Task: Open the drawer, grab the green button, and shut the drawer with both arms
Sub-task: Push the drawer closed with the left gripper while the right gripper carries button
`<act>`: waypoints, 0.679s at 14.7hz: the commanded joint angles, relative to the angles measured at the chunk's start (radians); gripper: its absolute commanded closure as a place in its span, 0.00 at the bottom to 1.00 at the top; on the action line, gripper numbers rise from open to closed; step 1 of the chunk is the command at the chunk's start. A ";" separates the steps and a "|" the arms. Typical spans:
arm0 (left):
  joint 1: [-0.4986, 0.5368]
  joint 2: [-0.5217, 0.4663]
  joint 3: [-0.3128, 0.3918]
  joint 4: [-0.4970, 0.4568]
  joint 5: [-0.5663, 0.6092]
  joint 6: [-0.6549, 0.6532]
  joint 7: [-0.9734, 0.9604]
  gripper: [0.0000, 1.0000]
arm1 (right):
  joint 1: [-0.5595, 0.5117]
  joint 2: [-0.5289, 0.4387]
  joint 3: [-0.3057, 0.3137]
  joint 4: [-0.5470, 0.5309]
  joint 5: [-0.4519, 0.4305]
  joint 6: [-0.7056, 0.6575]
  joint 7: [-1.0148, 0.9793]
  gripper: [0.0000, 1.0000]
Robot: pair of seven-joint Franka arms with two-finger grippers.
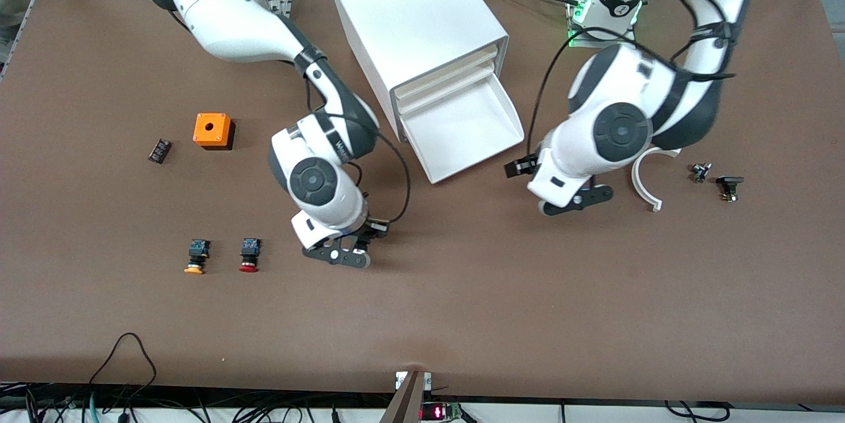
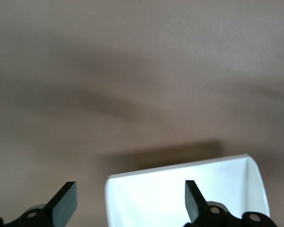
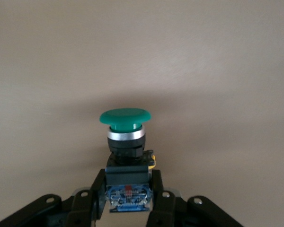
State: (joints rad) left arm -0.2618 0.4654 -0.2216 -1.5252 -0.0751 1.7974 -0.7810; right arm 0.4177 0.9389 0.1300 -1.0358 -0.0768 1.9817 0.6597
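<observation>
The lowest drawer (image 1: 511, 113) of the white cabinet (image 1: 409, 14) stands pulled out, and its inside shows bare white. My right gripper (image 1: 350, 255) is over the bare brown table, toward the cabinet from the red-capped button. In the right wrist view, this gripper (image 3: 128, 189) is shut on the black-and-blue body of the green-capped button (image 3: 125, 118). The button does not show in the front view. My left gripper (image 1: 575, 202) is high over the table by the drawer's front corner. In the left wrist view, it (image 2: 130, 202) is open and empty, with the drawer's rim (image 2: 180, 166) ahead of it.
A yellow-capped button (image 1: 195, 258) and a red-capped button (image 1: 249, 256) lie toward the right arm's end. An orange box (image 1: 212, 130) and a small black block (image 1: 160, 150) lie farther back. A white curved piece (image 1: 645, 179) and two small parts (image 1: 701, 172) (image 1: 729, 187) lie toward the left arm's end.
</observation>
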 commanded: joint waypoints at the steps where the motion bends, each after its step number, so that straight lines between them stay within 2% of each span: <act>1: -0.048 -0.011 0.007 -0.130 0.029 0.164 -0.116 0.00 | -0.080 -0.012 0.019 -0.055 -0.001 0.002 -0.209 1.00; 2: -0.068 -0.008 0.008 -0.172 0.034 0.234 -0.144 0.00 | -0.108 -0.012 0.020 -0.076 0.000 0.002 -0.276 1.00; 4: -0.074 0.002 0.007 -0.211 0.105 0.290 -0.155 0.00 | -0.138 -0.012 0.019 -0.111 0.000 0.002 -0.347 1.00; 6: -0.094 0.033 0.007 -0.216 0.156 0.309 -0.211 0.00 | -0.168 -0.012 0.019 -0.133 -0.001 0.008 -0.371 1.00; 10: -0.120 0.081 0.002 -0.236 0.158 0.401 -0.271 0.00 | -0.204 -0.011 0.017 -0.142 -0.004 0.012 -0.425 1.00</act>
State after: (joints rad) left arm -0.3614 0.5318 -0.2221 -1.7463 0.0503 2.1459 -0.9988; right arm 0.2387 0.9496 0.1306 -1.1494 -0.0768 1.9849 0.2676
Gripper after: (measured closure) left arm 0.000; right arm 0.595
